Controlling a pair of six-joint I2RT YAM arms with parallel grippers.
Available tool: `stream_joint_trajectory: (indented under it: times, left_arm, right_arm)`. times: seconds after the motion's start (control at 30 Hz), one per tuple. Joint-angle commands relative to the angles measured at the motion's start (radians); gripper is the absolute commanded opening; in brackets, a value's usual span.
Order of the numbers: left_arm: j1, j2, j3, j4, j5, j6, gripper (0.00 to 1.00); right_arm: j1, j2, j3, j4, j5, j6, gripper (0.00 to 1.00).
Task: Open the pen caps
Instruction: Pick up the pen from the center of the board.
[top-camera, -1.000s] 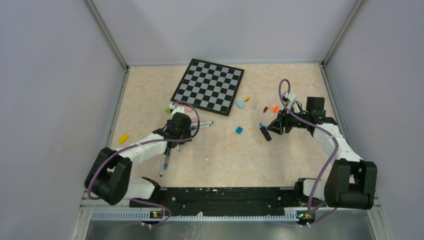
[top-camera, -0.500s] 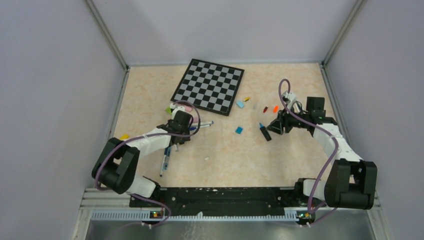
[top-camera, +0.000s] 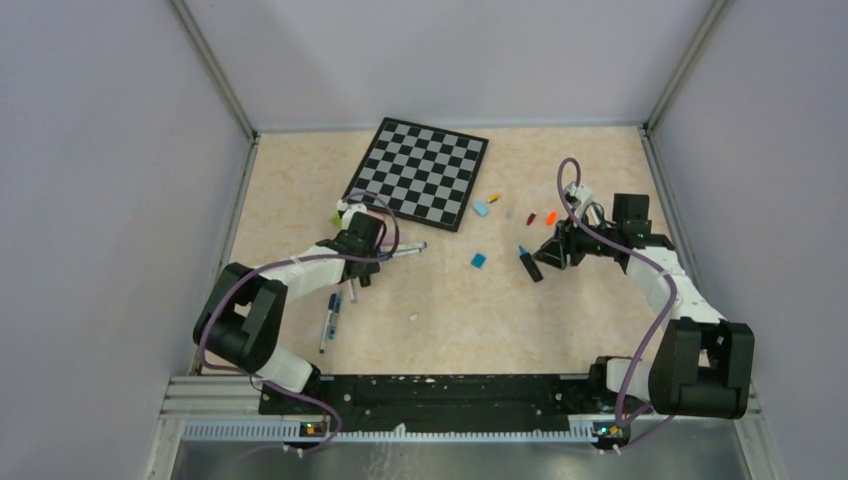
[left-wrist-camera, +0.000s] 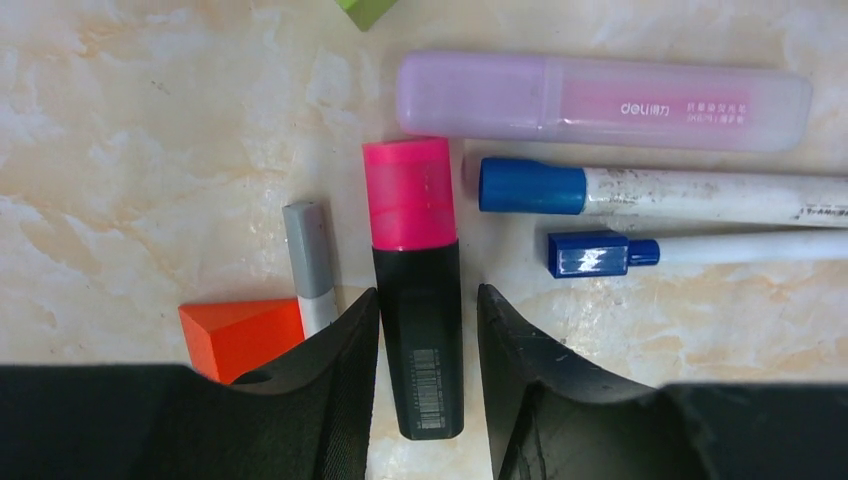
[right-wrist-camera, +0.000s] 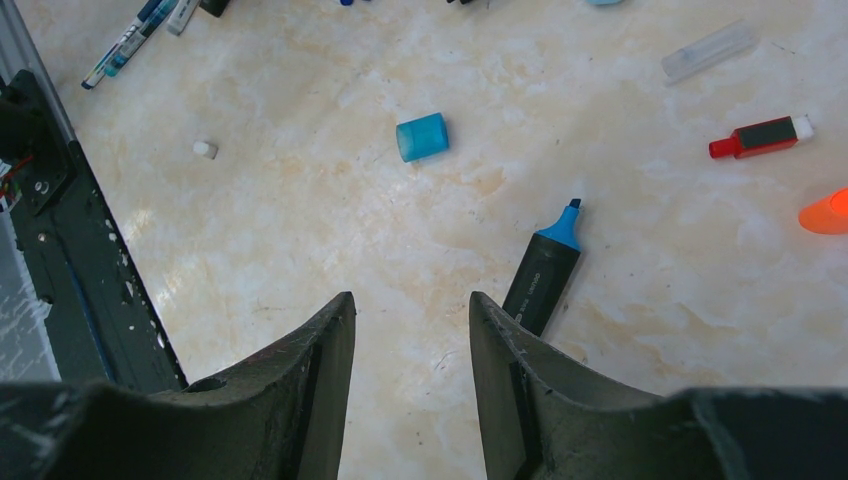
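Left gripper is seen unclenched, jaws astride the barrel of a black highlighter with its pink cap fitted; a gap is left on one side. "deli" is printed on the pale pink highlighter beyond. Right gripper is shown released and empty; an uncapped blue-tipped highlighter lies just beside it, a blue cap ahead. From above, a checkered board is seen farther back.

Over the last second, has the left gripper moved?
Yes. In the top view the left gripper has shifted forward, closer to the near-left corner of the checkered board, which has stayed put.
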Motion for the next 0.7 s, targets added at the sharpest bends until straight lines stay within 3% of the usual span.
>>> stream_joint_trajectory:
  times: [0.0,0.37,0.67]
  left_arm:
    - [0.021,0.042,-0.002,-0.042,0.007,-0.02,0.44]
    - [0.04,0.07,-0.02,-0.034,0.047,-0.047,0.45]
    - [0.047,0.051,-0.032,-0.032,0.073,-0.046,0.24]
  right_arm:
    - [-0.007,-0.006,0.018,0.006,-0.019,-0.015,0.44]
    - [-0.007,-0.005,0.02,0.002,-0.019,-0.017,0.45]
    - [-0.007,-0.005,0.021,-0.001,-0.019,-0.021,0.45]
